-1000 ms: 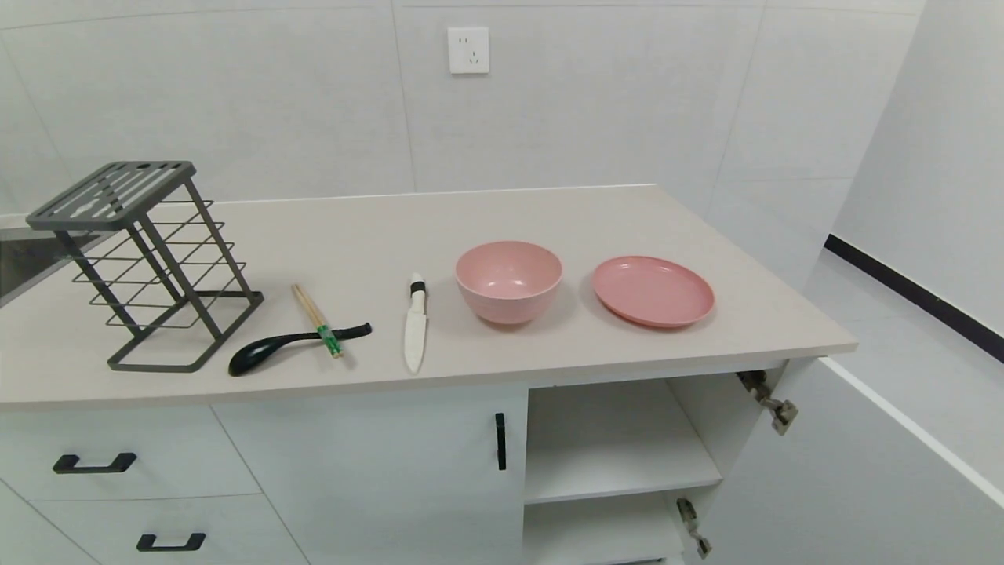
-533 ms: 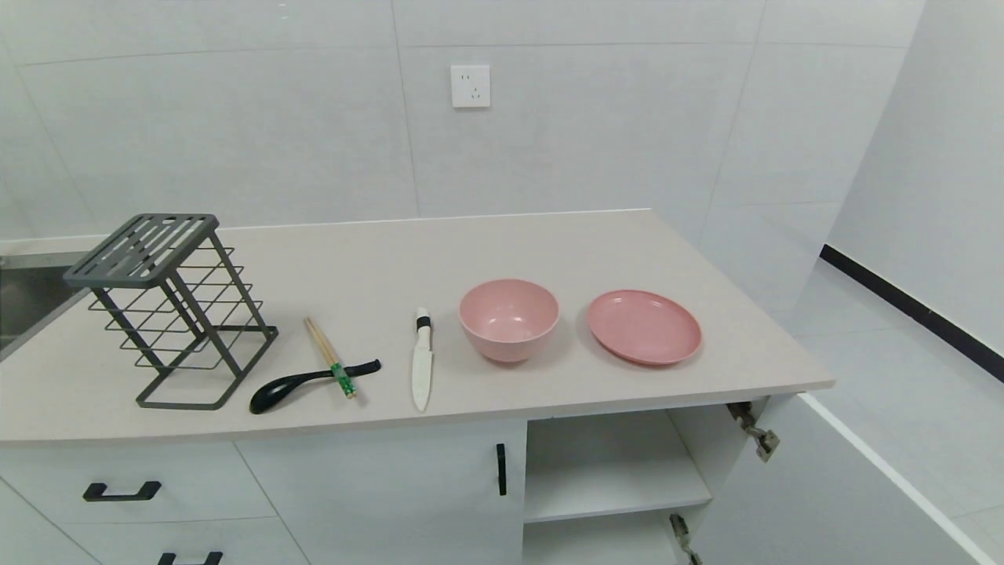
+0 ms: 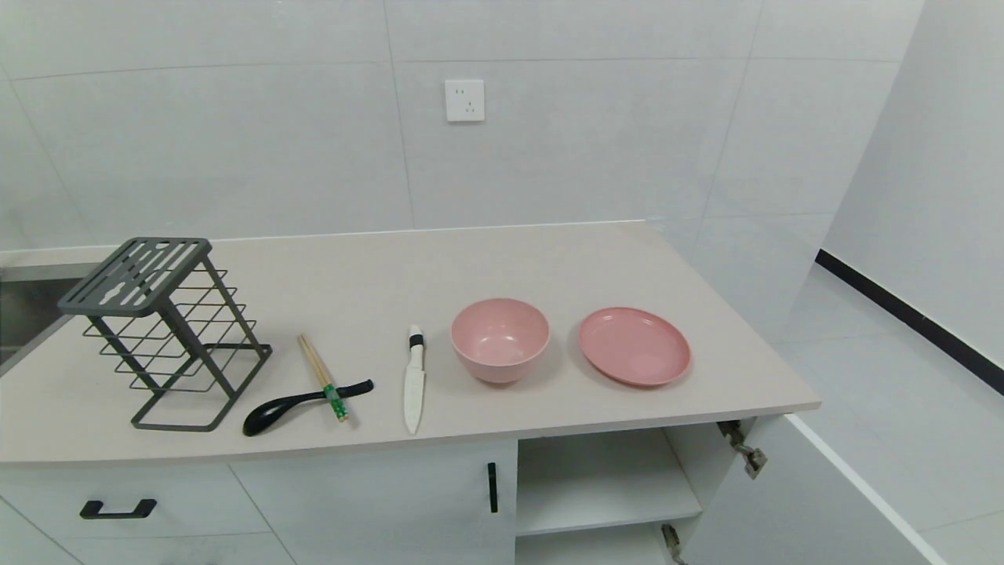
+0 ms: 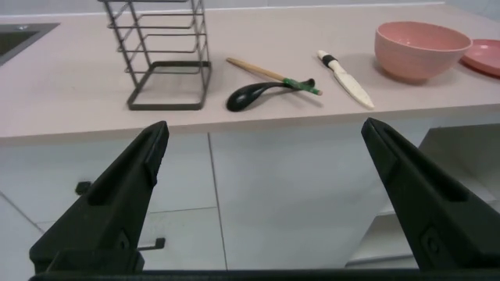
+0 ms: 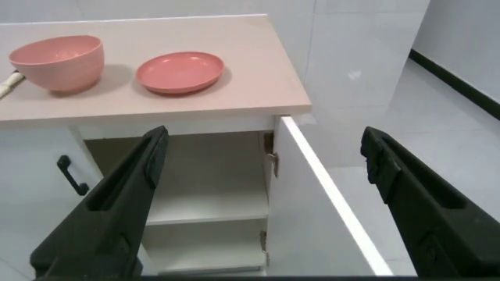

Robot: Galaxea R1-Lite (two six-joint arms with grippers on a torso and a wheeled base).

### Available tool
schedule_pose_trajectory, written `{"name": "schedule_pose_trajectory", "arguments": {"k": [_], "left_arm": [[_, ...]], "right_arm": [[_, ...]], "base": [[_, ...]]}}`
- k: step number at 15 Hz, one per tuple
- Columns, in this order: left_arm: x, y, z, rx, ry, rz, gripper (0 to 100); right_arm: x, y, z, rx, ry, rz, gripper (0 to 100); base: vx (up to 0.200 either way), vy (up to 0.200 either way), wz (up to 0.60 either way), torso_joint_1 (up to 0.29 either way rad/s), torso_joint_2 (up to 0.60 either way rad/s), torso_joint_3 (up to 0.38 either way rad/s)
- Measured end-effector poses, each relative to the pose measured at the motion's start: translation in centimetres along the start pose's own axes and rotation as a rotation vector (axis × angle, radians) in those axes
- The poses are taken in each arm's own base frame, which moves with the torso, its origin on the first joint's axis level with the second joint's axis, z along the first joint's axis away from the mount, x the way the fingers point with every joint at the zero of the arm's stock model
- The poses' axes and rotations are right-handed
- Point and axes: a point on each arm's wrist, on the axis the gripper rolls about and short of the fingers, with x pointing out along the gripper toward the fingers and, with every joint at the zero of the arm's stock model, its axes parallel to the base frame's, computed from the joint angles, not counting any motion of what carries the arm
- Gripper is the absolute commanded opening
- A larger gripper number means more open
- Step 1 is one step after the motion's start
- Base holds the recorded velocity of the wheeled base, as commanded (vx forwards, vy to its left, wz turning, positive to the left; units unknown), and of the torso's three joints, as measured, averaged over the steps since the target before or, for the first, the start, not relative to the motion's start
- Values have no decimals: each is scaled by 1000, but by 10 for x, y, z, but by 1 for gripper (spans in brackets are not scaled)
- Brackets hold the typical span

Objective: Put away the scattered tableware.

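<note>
The head camera looks forward and down over the whole counter [image 3: 376, 267], while both wrist cameras sit low before its front edge, the left facing the rack [image 4: 168, 47] end, the right the open cupboard [image 5: 203, 195], both catching the bowl [image 4: 422, 48].

You have a pale beige surface [image 3: 408, 267] running along a white tiled wall [image 3: 235, 149]. A white socket [image 3: 464, 100] is set in the wall above the surface's back edge, about midway along. At the surface's left end you can see part of a steel sink [image 3: 20, 318]. Under the front edge, on the left, sits a white drawer [image 3: 180, 494] with a black handle [image 3: 118, 508]. Right of it is a shut white door [image 3: 376, 502] with an upright black pull [image 3: 492, 487]. Past the right end, a pale floor [image 3: 886, 392] meets a black skirting strip [image 3: 910, 322].
</note>
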Motion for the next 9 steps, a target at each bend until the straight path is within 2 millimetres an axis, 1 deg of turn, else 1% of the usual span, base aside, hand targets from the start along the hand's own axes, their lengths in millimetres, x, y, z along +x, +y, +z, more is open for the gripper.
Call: {"name": "schedule_pose_trajectory", "arguments": {"k": [2,8,9], "left_arm": [[0,0,0,-1,-2,-1,100],[0,0,0,-7,0,-1,100],[0,0,0,-7,-1,-1,100]], "right_arm": [[0,0,0,0,0,-2,100],[0,0,0,0,0,-1,100],[0,0,0,0,0,-1,100]], "base": [[0,0,0,0,0,0],[200,0,0,2,-4,2],[0,0,0,0,0,0]]}}
